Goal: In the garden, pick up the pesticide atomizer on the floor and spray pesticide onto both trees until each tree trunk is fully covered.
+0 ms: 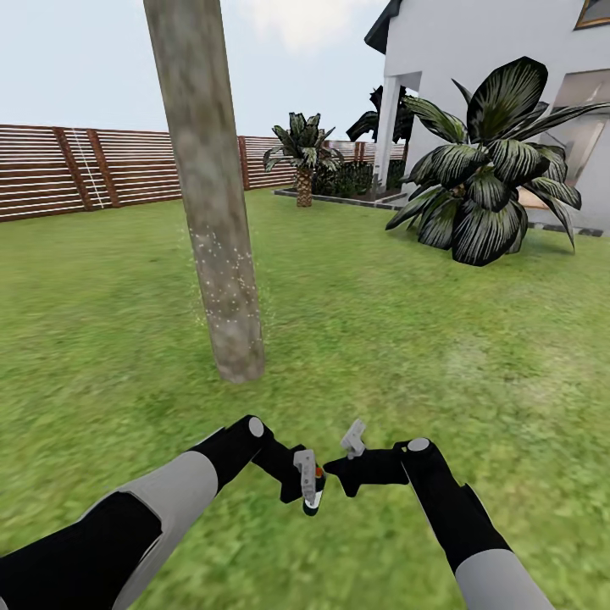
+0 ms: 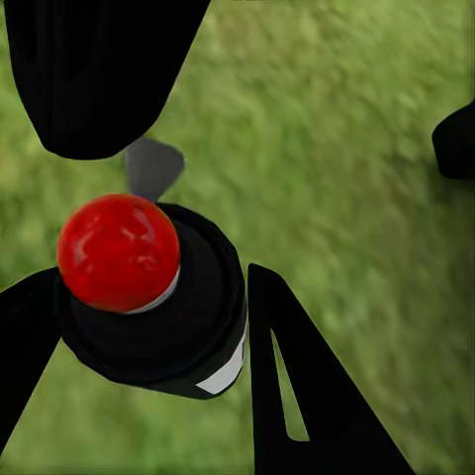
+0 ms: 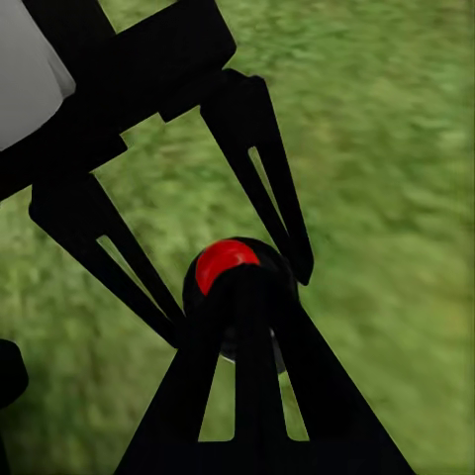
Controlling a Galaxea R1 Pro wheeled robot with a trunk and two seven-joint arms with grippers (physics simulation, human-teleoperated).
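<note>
- The left gripper's [image 1: 310,490] fingers [image 2: 297,396] were clamped around the pesticide atomizer [image 2: 148,297].
- The right gripper [image 1: 349,462] sat just beside it; fingers [image 3: 247,396] seemingly closed, hard to tell.
- Pesticide [image 1: 222,280] speckled the tree [image 1: 207,186] trunk ahead.

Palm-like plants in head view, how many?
2. A big palm-like plant stands by the house at right; a smaller palm-like plant stands farther back near the fence. More may be hidden behind them.

head view high, facing forward-down over lawn [image 1: 381,339]; wrist views close, sharing red-capped atomizer [image 2: 148,287]
</note>
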